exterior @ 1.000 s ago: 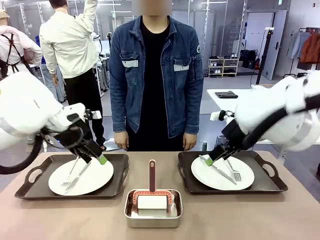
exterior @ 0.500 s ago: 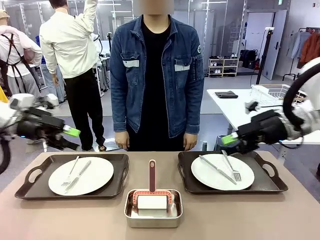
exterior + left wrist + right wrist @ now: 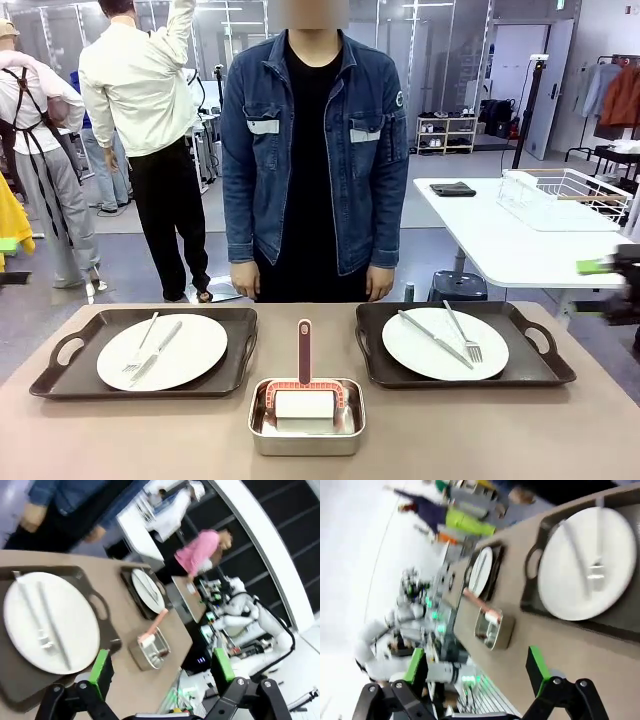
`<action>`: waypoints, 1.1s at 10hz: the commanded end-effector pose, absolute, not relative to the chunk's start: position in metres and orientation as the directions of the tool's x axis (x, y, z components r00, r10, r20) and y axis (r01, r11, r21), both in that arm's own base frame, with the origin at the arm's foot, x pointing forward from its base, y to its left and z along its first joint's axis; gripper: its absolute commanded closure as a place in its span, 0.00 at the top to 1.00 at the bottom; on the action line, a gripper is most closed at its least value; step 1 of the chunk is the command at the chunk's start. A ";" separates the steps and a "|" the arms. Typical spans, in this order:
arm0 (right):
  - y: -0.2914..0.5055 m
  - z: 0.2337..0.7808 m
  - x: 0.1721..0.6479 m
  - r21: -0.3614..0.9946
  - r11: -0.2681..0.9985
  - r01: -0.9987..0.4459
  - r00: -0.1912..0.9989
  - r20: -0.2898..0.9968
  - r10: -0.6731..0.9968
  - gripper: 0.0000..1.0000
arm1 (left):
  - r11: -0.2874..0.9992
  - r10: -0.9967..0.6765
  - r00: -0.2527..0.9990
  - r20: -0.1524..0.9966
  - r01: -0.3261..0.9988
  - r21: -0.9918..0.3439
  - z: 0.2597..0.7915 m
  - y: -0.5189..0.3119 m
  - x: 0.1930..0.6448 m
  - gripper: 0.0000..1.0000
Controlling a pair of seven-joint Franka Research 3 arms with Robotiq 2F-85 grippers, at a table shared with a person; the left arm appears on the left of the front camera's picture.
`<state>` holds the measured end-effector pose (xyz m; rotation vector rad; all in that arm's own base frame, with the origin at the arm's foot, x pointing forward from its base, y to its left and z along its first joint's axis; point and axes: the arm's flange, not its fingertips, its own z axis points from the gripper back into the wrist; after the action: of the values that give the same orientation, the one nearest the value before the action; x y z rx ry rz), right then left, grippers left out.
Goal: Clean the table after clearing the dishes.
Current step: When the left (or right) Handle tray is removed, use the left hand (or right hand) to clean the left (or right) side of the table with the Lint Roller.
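Right now I see my left fingers [image 3: 101, 670] and right fingers [image 3: 536, 667] spread wide open, gripping nothing, up off the table [image 3: 500, 430]. The dishes [image 3: 195, 358], each with knife [image 3: 163, 347] and fork [image 3: 141, 344], lie on two black trays [image 3: 60, 386] along the table's far edge, left and right. A steel pan [image 3: 258, 422] with a brush [image 3: 304, 350] sits mid near edge.

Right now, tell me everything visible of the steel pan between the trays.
The steel pan is shallow, rectangular, shiny metal. It sits flat on the table near the robot's edge, between the left tray and the right tray, touching neither. Inside lies a tool, a white block in a reddish frame, its handle sticking out past the far rim.
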<state>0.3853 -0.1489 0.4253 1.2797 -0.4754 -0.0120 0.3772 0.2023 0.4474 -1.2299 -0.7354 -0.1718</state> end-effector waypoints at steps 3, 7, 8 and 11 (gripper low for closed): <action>-0.255 0.444 0.303 0.962 0.254 -0.097 0.709 0.246 -0.661 1.00 | 0.586 0.415 0.756 0.507 0.204 -0.784 0.456 0.305 0.326 1.00; -0.291 0.446 0.278 0.958 0.275 -0.077 0.679 0.253 -0.690 1.00 | 0.603 0.419 0.727 0.544 0.225 -0.765 0.450 0.325 0.313 1.00; -0.291 0.446 0.278 0.958 0.275 -0.077 0.679 0.253 -0.690 1.00 | 0.603 0.419 0.727 0.544 0.225 -0.765 0.450 0.325 0.313 1.00; -0.291 0.446 0.278 0.958 0.275 -0.077 0.679 0.253 -0.690 1.00 | 0.603 0.419 0.727 0.544 0.225 -0.765 0.450 0.325 0.313 1.00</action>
<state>0.2794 -0.2880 0.4421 1.2356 -0.7425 -0.4873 0.3192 0.3200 0.4500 -0.9291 -0.7484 0.1312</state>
